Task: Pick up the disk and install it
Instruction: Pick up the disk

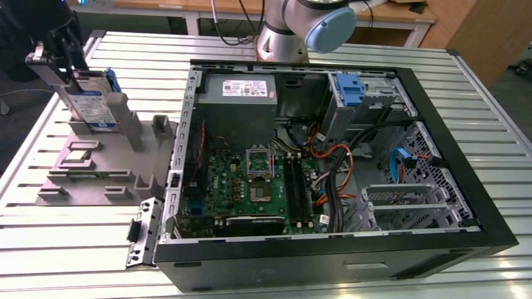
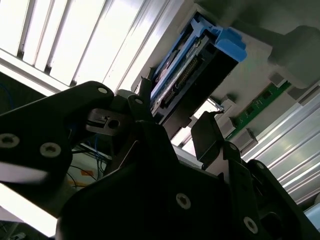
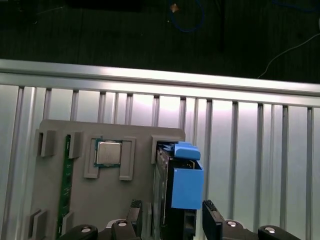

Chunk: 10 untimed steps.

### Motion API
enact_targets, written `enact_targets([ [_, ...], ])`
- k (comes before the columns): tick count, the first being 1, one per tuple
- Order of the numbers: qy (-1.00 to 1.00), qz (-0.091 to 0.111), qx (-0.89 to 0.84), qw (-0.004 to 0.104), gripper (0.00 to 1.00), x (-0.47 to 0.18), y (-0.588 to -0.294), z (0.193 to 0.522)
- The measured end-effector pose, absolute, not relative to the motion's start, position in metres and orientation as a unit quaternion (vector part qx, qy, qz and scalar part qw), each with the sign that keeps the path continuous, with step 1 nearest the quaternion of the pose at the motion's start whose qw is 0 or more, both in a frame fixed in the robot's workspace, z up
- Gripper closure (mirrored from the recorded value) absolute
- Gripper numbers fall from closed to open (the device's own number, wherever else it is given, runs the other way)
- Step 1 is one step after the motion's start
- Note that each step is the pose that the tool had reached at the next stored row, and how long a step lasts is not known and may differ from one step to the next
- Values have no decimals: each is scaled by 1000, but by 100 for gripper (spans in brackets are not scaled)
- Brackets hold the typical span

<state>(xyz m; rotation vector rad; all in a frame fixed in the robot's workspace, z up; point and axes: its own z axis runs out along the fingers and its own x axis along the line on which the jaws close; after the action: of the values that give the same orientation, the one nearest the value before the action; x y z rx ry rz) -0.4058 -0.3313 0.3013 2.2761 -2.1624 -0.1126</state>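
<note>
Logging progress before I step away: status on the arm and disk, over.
Hand open, fingers straddling the flat silver disk with blue plastic carrier. Disk upright in grey plastic fixture, not yet lifted. No obstruction seen.

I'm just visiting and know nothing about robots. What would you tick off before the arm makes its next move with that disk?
1. Disk stands upright in the grey holder: ok.
2. Gripper is lined up, one finger on each side of the disk: ok.
3. Firm grip on the disk: not ok, the jaws stand apart.
4. Computer case lies open for access: ok.
5. Drive bay free: cannot tell, a blue bracket sits there.
6. Cables clear of the way in: cannot tell.
</note>
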Motion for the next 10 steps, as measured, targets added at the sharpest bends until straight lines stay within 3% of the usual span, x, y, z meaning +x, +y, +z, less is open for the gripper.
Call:
enact_targets([
  [10, -693, -36, 720, 0, 41, -405, -330, 300],
])
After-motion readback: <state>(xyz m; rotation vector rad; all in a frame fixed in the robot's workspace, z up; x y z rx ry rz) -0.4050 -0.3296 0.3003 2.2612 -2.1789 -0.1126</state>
